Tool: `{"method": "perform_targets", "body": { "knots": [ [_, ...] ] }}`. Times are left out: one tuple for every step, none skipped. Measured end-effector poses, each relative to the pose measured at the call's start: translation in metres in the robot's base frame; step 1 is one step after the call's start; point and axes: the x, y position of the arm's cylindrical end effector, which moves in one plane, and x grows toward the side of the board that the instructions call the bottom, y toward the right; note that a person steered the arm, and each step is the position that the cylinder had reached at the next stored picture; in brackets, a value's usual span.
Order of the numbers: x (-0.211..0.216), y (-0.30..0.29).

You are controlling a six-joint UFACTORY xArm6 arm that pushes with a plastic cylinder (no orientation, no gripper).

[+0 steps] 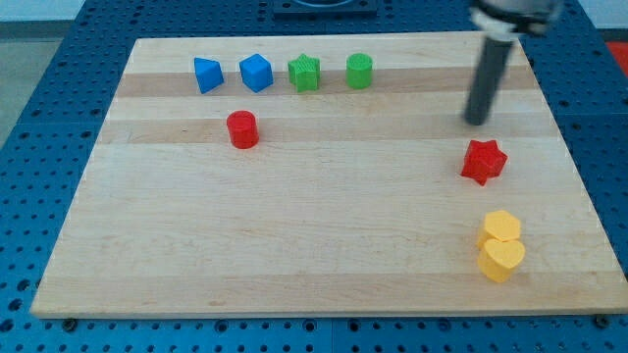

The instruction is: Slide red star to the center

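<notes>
The red star (484, 161) lies on the wooden board (324, 245) at the view's right, a little above mid-height. My tip (477, 122) is just above the star toward the view's top, a short gap away and not touching it. The dark rod rises from the tip to the view's top right.
A red cylinder (242, 129) sits at upper left. Along the top stand a blue triangular block (207, 75), a blue cube-like block (255, 73), a green star (304, 73) and a green cylinder (359, 71). A yellow hexagon (502, 226) and a yellow heart (501, 260) touch at lower right.
</notes>
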Motion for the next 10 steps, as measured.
{"method": "perform_targets", "body": {
  "knots": [
    [0.036, 0.082],
    [0.086, 0.096],
    [0.104, 0.081],
    [0.1, 0.065],
    [0.087, 0.03],
    [0.082, -0.013],
    [0.082, -0.051],
    [0.082, -0.082],
    [0.082, -0.117],
    [0.086, -0.155]
  ]
}}
